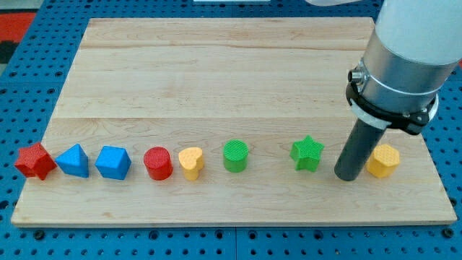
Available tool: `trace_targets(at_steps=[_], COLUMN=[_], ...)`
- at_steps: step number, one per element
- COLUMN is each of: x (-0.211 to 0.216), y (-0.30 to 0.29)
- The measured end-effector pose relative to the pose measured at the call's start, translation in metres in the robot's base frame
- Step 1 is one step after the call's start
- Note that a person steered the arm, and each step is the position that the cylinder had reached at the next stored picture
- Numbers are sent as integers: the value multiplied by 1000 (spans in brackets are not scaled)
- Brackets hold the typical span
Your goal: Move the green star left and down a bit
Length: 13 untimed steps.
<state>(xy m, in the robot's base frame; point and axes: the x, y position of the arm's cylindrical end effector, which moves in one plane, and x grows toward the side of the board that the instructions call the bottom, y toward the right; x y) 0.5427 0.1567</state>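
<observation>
While my tip (349,175) sits just at the star's (307,153) 3 o'clock, untouching,
circle to 1 o'clock, then push gently toward 7, short of the green cylinder (235,155).

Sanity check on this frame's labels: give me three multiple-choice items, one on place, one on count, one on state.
1. My tip is:
A. between the green star and the yellow block
B. left of the red cylinder
C. at the board's top edge

2. Blue blocks:
A. one
B. two
C. three

3. My tip and the green star are:
A. touching
B. apart
C. stacked

Key:
1 A, the rod's end sits between them.
2 B, two blue blocks at the view's left.
3 B, bare wood shows between them.
</observation>
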Motion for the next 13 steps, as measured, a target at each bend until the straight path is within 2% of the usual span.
trace_targets(at_steps=[1,2,6,9,10,12,13], x=[-30,-54,-70,-70,-56,-48,-48], y=[16,5,-56,-70,-82,-48,-49])
